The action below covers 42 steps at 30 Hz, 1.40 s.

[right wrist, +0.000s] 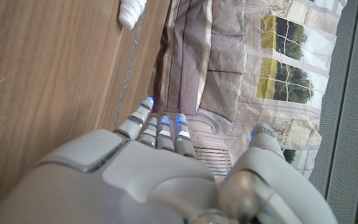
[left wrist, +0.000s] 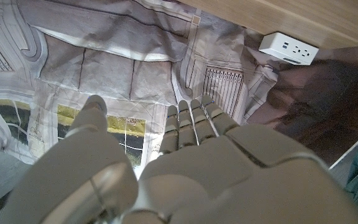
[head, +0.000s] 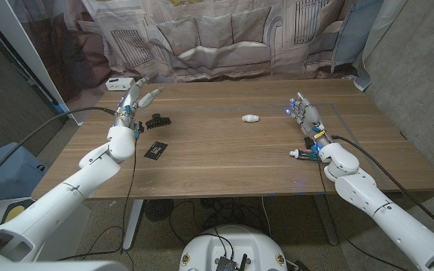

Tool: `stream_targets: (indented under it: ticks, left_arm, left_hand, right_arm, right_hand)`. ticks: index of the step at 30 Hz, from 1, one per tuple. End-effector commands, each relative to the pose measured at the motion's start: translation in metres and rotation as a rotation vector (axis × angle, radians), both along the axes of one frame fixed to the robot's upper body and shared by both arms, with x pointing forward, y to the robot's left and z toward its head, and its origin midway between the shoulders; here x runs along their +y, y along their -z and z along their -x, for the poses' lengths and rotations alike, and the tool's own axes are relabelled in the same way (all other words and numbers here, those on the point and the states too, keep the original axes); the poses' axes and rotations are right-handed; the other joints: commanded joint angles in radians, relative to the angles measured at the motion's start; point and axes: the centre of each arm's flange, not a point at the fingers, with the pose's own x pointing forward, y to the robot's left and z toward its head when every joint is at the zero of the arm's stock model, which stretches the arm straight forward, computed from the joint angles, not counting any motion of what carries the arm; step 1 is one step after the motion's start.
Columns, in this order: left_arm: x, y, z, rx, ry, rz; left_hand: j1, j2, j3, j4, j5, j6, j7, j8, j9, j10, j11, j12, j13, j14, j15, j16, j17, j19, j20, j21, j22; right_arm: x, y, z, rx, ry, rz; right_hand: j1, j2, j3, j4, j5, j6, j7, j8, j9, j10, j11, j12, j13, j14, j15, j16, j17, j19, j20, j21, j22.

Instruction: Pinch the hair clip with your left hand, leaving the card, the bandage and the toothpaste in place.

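The black hair clip [head: 157, 120] lies on the wooden table [head: 224, 150] at the left, just right of my left hand [head: 136, 101]. That hand is raised above the table with its fingers apart and holds nothing; in the left wrist view my left hand [left wrist: 166, 168] points at the backdrop. The black card [head: 154, 150] lies nearer the front edge. A white rolled bandage [head: 251, 117] sits mid-table, also seen as the bandage [right wrist: 129, 12]. The toothpaste [head: 305, 153] lies beside my right wrist. My right hand [head: 305, 115] stands with fingers apart, empty.
A white power strip [head: 119, 83] sits at the table's back left corner, also seen as the power strip [left wrist: 289, 48]. A printed fabric backdrop [head: 224, 38] hangs behind the table. Cables trail from both wrists.
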Motion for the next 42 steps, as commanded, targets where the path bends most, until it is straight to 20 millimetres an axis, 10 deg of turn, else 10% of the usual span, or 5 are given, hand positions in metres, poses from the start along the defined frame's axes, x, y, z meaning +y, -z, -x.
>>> stream_targets:
  ticks: [1, 17, 42]
  left_arm:
    - [0.004, -0.008, 0.005, 0.018, -0.213, -0.082]
    - [0.007, -0.033, 0.002, 0.296, -0.245, -0.179]
    - [0.003, -0.057, 0.004, 0.483, -0.364, -0.337]
  left_hand:
    - [0.033, -0.013, 0.003, -0.013, -0.001, 0.004, -0.027, -0.006, 0.003, -0.001, -0.031, -0.007, 0.003, -0.003, -0.021, -0.005, 0.003, -0.024, 0.013, -0.02, 0.004]
    - [0.079, -0.045, 0.008, -0.007, 0.001, 0.009, -0.07, -0.014, 0.005, -0.002, -0.075, -0.019, 0.006, -0.08, -0.038, -0.024, 0.003, -0.138, 0.109, -0.048, 0.005]
    - [0.204, -0.089, 0.032, -0.029, 0.017, 0.025, -0.125, -0.004, 0.006, 0.037, -0.151, -0.011, 0.007, -0.051, -0.083, -0.007, 0.002, -0.101, 0.116, -0.024, 0.002]
  right_arm:
    - [0.005, -0.003, -0.003, -0.004, -0.005, 0.005]
    - [0.006, -0.002, -0.001, 0.004, 0.005, 0.002]
    - [0.009, 0.006, -0.001, 0.017, 0.011, -0.009]
  right_hand:
    - [0.007, 0.007, 0.001, -0.006, 0.0, 0.002, -0.001, 0.001, 0.002, 0.005, 0.005, 0.0, 0.003, 0.01, 0.003, 0.003, 0.003, 0.007, 0.001, -0.002, 0.002]
    - [0.006, 0.007, -0.001, -0.006, 0.0, 0.003, -0.001, 0.001, 0.002, 0.006, 0.005, -0.001, 0.003, 0.01, 0.004, 0.002, 0.004, 0.004, 0.005, -0.004, 0.002]
    - [0.002, 0.007, -0.004, -0.005, 0.0, 0.007, -0.002, 0.002, 0.002, 0.009, 0.005, -0.002, 0.004, 0.011, 0.007, 0.001, 0.006, -0.003, 0.007, -0.007, 0.002]
